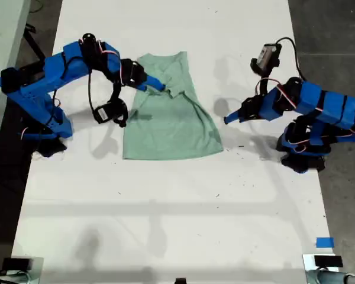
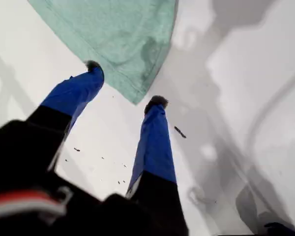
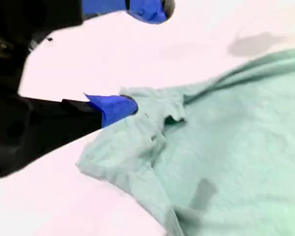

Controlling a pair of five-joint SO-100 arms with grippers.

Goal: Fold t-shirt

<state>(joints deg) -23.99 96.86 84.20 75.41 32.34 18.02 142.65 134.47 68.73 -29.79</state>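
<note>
Reaching over t-shirt point(image 1: 168, 112) from exterior view's left: my second gripper point(image 1: 155, 84), jaws spread, lower finger touching bunched fold near collar end. Shirt's long axis runs away from camera, mid-table. My first gripper point(image 1: 229, 119), jaws spread, just off hem corner at exterior view's right.

One t-shirt point(image 1: 168, 115), two blue robot arms, two grippers, my first gripper point(image 1: 226, 119), my second gripper point(image 1: 160, 89), one white table point(image 1: 165, 225)
</note>
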